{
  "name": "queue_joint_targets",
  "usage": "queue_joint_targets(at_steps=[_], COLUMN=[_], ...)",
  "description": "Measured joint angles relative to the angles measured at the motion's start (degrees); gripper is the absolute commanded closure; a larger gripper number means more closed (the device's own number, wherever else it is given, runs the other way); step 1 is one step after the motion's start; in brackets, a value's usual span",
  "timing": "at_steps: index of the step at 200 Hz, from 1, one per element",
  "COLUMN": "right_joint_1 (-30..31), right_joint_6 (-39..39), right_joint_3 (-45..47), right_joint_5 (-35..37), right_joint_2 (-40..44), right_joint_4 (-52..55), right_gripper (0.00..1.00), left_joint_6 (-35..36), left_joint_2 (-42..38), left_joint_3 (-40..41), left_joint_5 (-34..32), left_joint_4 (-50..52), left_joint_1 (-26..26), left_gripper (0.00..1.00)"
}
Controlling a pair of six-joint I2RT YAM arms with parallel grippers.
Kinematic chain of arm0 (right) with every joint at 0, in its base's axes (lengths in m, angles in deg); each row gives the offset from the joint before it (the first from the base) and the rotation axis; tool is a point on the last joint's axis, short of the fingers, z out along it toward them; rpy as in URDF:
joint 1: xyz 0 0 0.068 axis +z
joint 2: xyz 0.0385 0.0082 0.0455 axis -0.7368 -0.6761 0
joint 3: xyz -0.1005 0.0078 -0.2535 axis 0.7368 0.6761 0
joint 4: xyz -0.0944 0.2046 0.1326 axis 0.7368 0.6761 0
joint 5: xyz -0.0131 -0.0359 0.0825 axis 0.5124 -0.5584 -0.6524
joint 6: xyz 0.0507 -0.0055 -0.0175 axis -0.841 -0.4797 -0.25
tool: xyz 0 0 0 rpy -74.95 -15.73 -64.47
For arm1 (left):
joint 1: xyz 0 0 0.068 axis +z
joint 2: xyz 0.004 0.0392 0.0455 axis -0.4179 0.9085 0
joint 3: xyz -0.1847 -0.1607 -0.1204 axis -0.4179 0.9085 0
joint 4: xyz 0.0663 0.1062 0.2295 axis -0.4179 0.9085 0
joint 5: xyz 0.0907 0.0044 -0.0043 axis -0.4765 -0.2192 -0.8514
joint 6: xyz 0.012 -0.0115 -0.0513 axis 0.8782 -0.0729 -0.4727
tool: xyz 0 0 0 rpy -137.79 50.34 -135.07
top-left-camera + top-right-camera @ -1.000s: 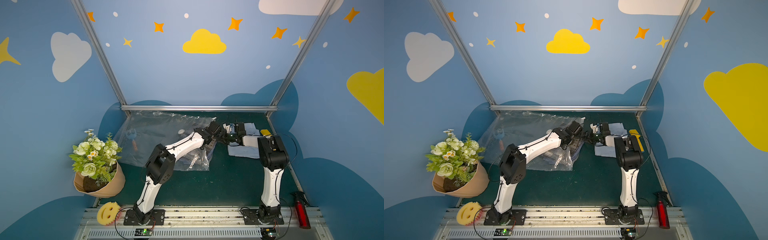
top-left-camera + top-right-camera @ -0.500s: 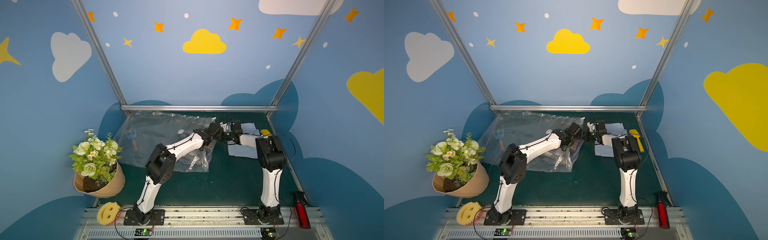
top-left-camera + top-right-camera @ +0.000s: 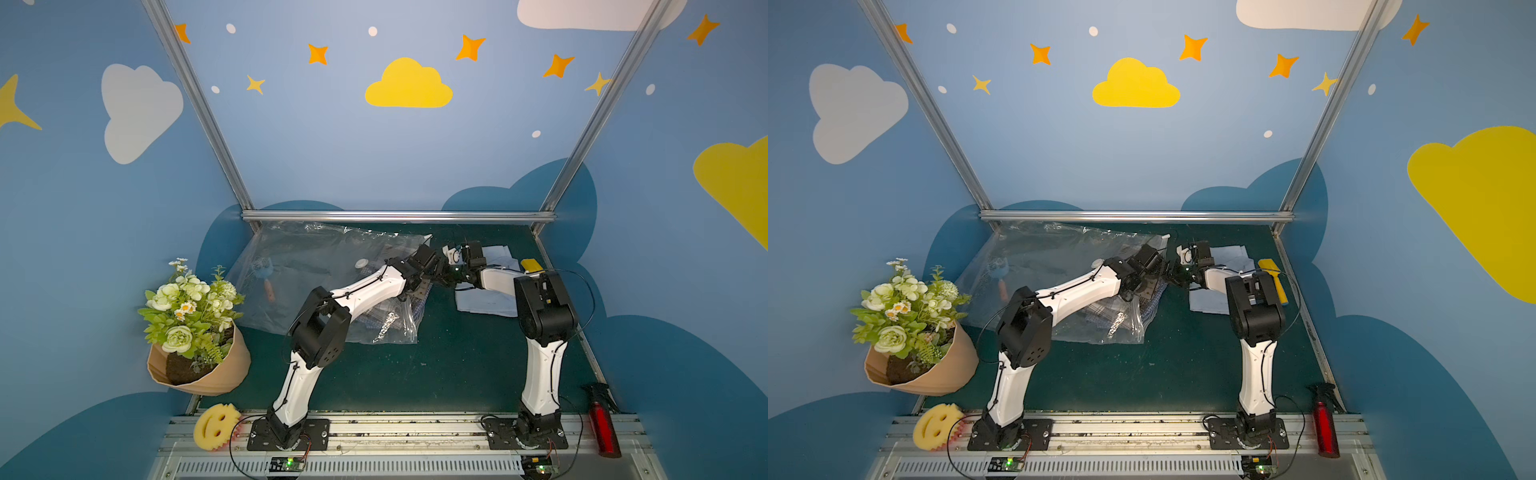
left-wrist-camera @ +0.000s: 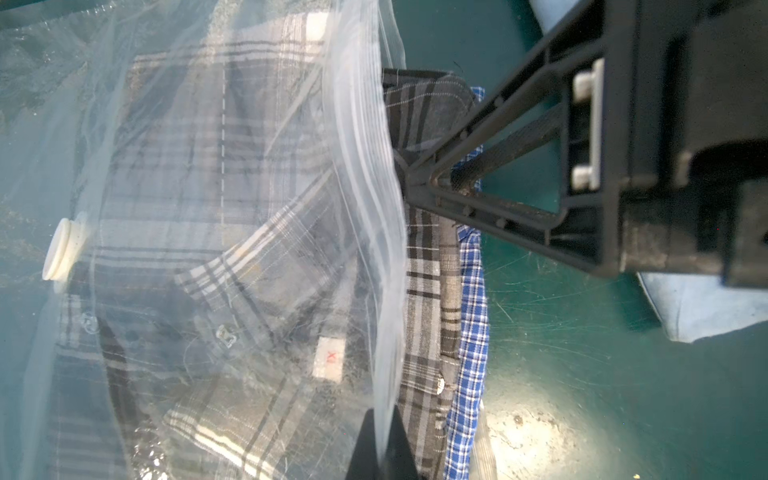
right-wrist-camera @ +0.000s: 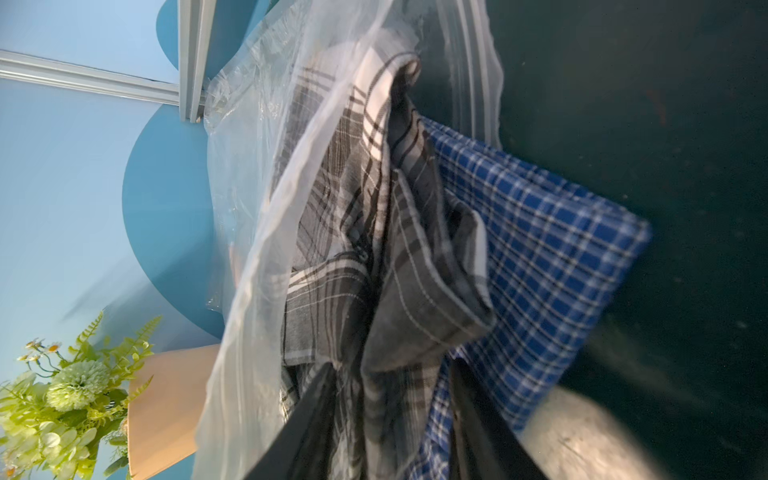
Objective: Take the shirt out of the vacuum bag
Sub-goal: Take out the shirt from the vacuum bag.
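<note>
In a top view, the vacuum bag (image 3: 316,266) is lying at the desk's (image 3: 457,365) far-left corner. In the left wrist view, the left gripper (image 4: 381,419) is pinching the bag's lip, fully closed. In the right wrist view, the right gripper (image 5: 392,374) is part open around the grey shirt (image 5: 415,249), which is partly out of the bag. The extraction step seems to be underway, and the next move likely calls for gripping the shirt and pulling toward the desk's right edge.

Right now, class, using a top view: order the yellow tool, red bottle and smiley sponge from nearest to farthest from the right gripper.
1. yellow tool, back right, near the right gripper.
2. red bottle, front right corner.
3. smiley sponge, front left corner.
</note>
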Motion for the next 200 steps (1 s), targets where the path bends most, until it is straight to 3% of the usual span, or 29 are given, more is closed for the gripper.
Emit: queue_joint_targets(at_steps=[81, 133, 143, 164, 176, 185, 200], right_joint_1=[1.2, 1.4, 1.4, 1.4, 1.5, 1.5, 1.6], right_joint_6=[0.2, 0.2, 0.6, 1.1, 1.4, 1.6, 1.7], right_joint_3=[-1.4, -2.1, -2.4, -3.1, -3.3, -3.7, -4.5], right_joint_5=[1.9, 3.0, 3.4, 4.0, 4.3, 4.4, 4.4], right_joint_2=[-1.2, -1.6, -1.6, -1.3, -0.7, -0.2, 0.4], right_joint_4=[0.6, 1.5, 2.3, 3.7, 4.6, 5.4, 6.3], right_gripper=[0.59, 0.91, 0.98, 1.00, 1.00, 1.00, 1.00], left_joint_6=[-0.4, -0.6, -0.7, -1.7, -2.4, -2.8, -3.7], left_joint_2=[0.0, -0.7, -1.5, -4.8, -7.3, -9.5, -13.5], left_joint_3=[0.0, 1.6, 2.9, 7.5, 10.3, 12.2, 15.0], left_joint_5=[0.4, 0.4, 0.9, 3.5, 5.1, 6.1, 8.0], left_joint_4=[-0.2, -1.4, -2.5, -5.6, -7.5, -9.2, -12.2], left_joint_1=[0.2, 0.3, 0.5, 1.6, 2.8, 3.9, 5.7], left_gripper=[0.96, 0.94, 0.85, 0.42, 0.24, 0.17, 0.14])
